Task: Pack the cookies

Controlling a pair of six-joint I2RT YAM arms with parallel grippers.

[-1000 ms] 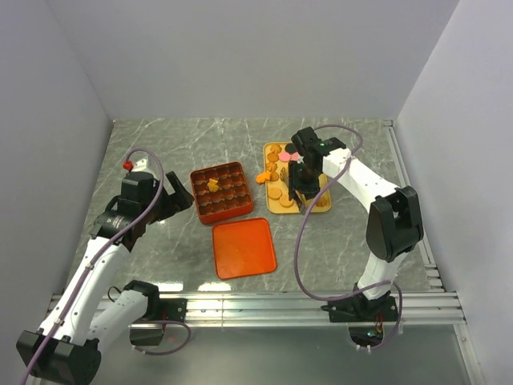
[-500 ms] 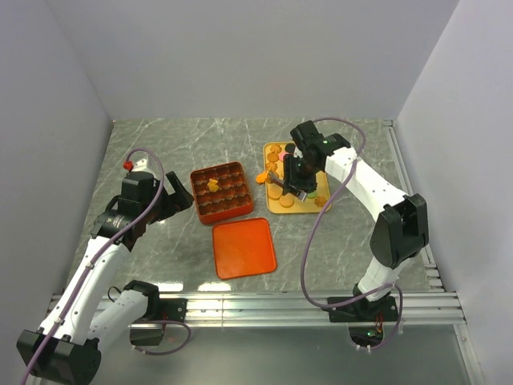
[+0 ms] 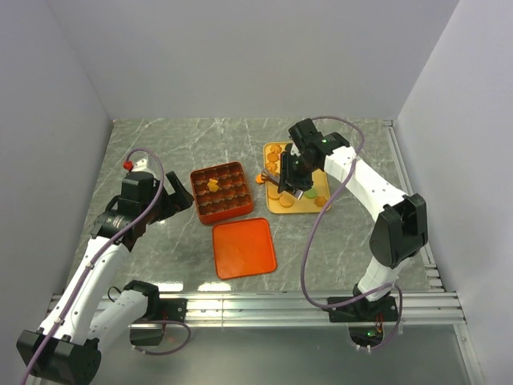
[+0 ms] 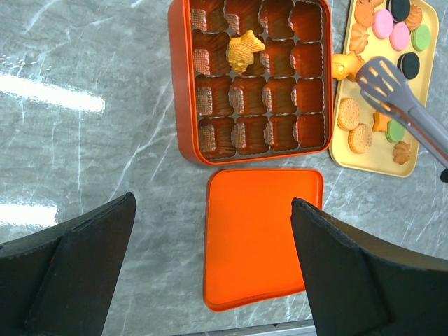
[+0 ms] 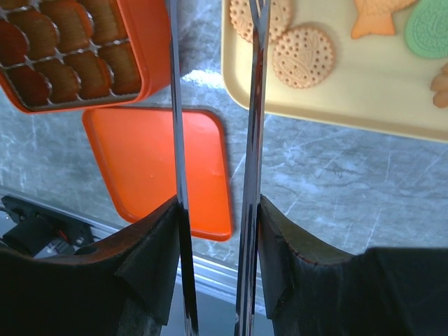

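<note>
Cookies (image 4: 360,138): most lie flat on a yellow tray (image 4: 350,162) at the right of the tabletop (image 4: 105,140). They are tan rounds, with pink, green and black discs at the far end. The round faces carry stamped dots; whether any lettering is among them I cannot tell.

- One orange fish-shaped piece (image 4: 245,50) sits in the gridded orange-red box (image 4: 183,105), second row from the far side and second column from the left. Its long axis runs diagonally, tail toward far right.
- Another orange piece (image 4: 346,64) sits at the tray's left edge, just beside the box.

Lid (image 4: 262,238): flat orange-red square, on the near side of the box.

Right tool (image 5: 217,224): my fingers (image 5: 157,238) are clamped on metal tongs (image 4: 402,98). The two blades stand slightly apart. The slotted head points far-left and hangs over the tray's left part.

Left tool (image 4: 213,210): spread wide and holding nothing, left of the box in the overhead view.
</note>
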